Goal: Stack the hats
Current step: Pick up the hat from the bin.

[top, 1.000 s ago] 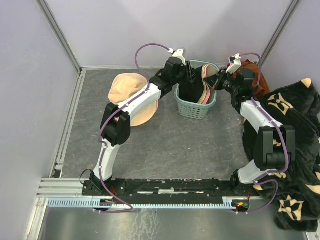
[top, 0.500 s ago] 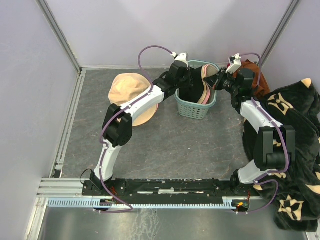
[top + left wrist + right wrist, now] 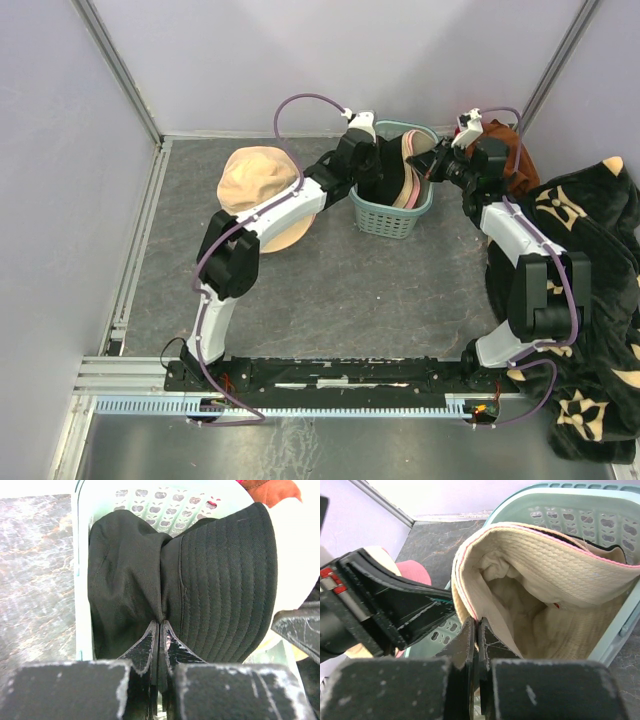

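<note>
The left gripper (image 3: 159, 630) is clenched, its two fingers pressed together on a fold of a black hat (image 3: 220, 580); the pinched cloth rises straight from the fingertips, crumpled crown to their left and stitched brim to their right; the hat stands on edge inside the teal basket (image 3: 165, 500), whose pierced wall shows just beyond it; past the brim to the right is pale fabric, too washed out to name.

The right gripper (image 3: 475, 630) is likewise clamped shut, grasping the brim of a beige hat (image 3: 545, 565); that hat opens up and to the right of the fingertips, its pale lining facing the wrist camera, and a thin pink edge runs along its rim; it sits in the same basket, whose far rim curves above it; the left gripper's black finger lies just to the left of this grip, close beside it.

From above, both grippers meet over the basket, left one at its near-left part, right one at its right rim; well to the left of the left gripper, under its forearm, a tan hat (image 3: 250, 175) lies on the grey table (image 3: 330, 290); a pink hat (image 3: 415, 572) peeps out beside it in the right wrist view; behind the right gripper sits a rust-brown cloth (image 3: 508, 150); further right a black blanket (image 3: 590, 260) with beige patterning is heaped.
</note>
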`<control>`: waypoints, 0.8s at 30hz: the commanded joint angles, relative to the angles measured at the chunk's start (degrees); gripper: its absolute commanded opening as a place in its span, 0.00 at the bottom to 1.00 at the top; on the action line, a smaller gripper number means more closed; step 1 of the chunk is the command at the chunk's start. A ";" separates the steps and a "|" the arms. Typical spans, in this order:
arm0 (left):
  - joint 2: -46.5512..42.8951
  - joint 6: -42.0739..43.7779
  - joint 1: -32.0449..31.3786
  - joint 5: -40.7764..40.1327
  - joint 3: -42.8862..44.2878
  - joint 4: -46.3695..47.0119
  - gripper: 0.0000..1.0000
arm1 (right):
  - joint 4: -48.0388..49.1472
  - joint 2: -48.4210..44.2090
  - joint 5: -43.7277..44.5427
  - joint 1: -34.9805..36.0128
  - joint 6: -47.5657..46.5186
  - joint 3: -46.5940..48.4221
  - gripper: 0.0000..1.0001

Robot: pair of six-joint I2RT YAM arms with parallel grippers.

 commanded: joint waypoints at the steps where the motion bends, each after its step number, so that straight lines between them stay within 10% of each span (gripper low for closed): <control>1: -8.33 5.41 -1.13 -4.68 -2.17 3.90 0.03 | 1.33 -3.11 1.65 0.26 -0.16 -0.49 0.01; 24: -14.29 11.20 -3.51 -7.12 6.98 5.27 0.03 | -5.98 -4.12 9.29 0.24 -0.63 -0.33 0.01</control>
